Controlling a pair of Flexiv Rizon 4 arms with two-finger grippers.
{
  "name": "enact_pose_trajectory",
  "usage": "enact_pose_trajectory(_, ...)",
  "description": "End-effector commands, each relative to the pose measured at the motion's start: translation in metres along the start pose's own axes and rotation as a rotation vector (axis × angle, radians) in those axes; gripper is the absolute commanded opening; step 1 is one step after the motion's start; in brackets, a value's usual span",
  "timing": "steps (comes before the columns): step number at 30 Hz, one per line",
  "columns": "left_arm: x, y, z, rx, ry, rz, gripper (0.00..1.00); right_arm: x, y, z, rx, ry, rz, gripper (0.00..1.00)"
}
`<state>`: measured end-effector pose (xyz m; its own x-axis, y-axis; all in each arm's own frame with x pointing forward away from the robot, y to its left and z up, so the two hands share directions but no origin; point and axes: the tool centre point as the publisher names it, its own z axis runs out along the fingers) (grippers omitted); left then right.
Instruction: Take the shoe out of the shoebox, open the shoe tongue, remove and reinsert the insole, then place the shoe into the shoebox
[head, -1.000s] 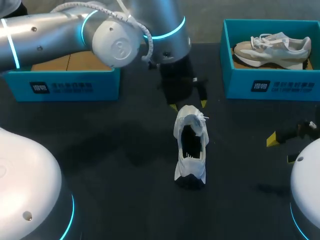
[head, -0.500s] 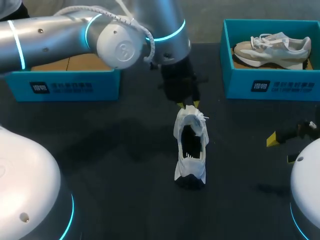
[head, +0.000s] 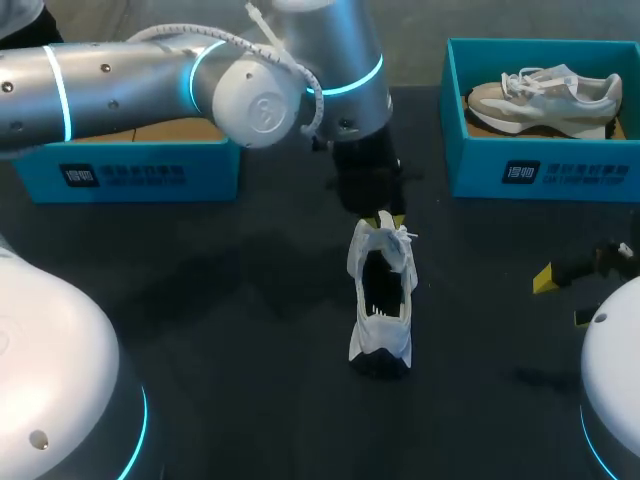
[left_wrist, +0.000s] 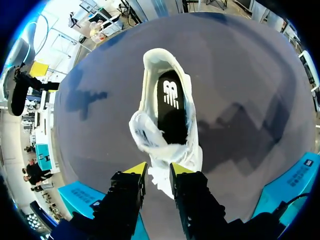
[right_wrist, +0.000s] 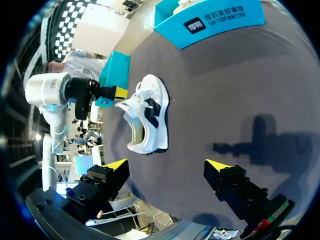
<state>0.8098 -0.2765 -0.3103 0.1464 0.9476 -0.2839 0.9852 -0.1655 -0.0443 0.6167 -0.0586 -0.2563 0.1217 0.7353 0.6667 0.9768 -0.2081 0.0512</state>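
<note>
White sneaker (head: 380, 300) standing on its sole right in the middle of the dark tabletop (head: 250, 330), heel end toward the near edge, toe end pointing at the far edge. And the left gripper (left_wrist: 157, 169) is on it from the far side, the left arm (head: 150, 80) sweeping in across the far left corner. Its yellow tips are drawn in close together, pinching the bunched white tongue (left_wrist: 147, 132) and laces at the front of the shoe. Look down the wrist camera: the mouth of the shoe gapes wide and the black insole (left_wrist: 170, 100) lies flat inside, a white logo on it. Over by the right edge, near the front, the right gripper (head: 565, 297) hangs above the tabletop, fingers spread wide and nothing between them, well apart from the sneaker. Far right corner: a teal shoebox (head: 545, 165) with a beige-and-white sneaker (head: 545, 98) lying on its side inside. Far left corner: a second teal shoebox (head: 130, 170), half hidden behind the left arm, brown cardboard showing inside.
</note>
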Motion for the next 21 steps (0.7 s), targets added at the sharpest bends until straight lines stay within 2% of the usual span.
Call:
enact_pose_trajectory(1,0.003,-0.009,0.004,0.002,-0.002,0.004,0.28,0.001,-0.001,0.0,-0.001,-0.003,0.002,1.0)
enact_pose_trajectory(10,0.007,-0.036,0.01,0.039,-0.007,-0.013,0.28,0.001,-0.001,0.0,-0.001,-0.003,0.002,1.0)
enact_pose_trajectory(21,0.02,-0.052,0.024,0.065,0.009,-0.045,0.28,0.001,-0.001,0.0,-0.001,-0.003,0.002,1.0)
